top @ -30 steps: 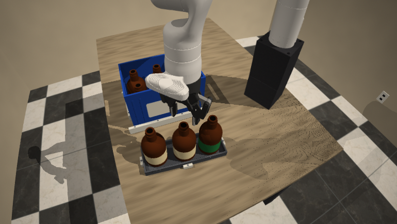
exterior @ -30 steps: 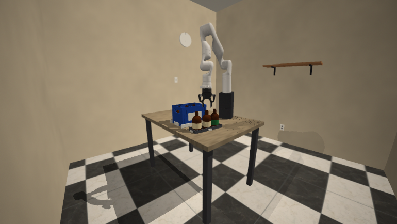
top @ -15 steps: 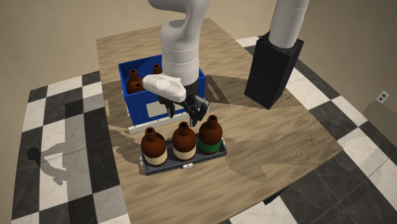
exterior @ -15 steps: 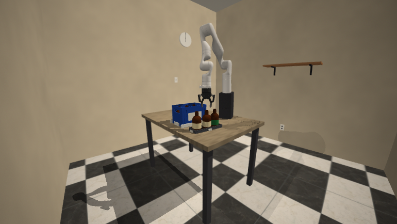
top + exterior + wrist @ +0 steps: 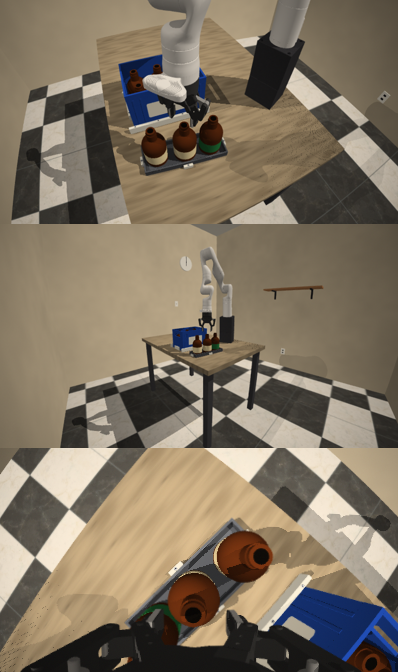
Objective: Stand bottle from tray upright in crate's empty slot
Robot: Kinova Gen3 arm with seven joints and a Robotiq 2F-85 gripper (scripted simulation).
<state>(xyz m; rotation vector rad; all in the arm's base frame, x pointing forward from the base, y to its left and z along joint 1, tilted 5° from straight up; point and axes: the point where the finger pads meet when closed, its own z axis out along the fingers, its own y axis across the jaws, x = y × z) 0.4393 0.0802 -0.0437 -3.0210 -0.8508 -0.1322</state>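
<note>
Three brown bottles stand upright in a grey tray at the table's front: a cream-labelled one on the left, a cream-labelled one in the middle, a green-labelled one on the right. My gripper is open and empty, hovering above the middle bottle's neck. In the wrist view the middle bottle sits between my fingers, well below them. The blue crate stands behind the tray and holds at least three brown bottles. My arm hides its right side.
The arm's black pedestal stands at the table's back right. A white strip lies along the crate's front base. The table edge runs well in front of the tray.
</note>
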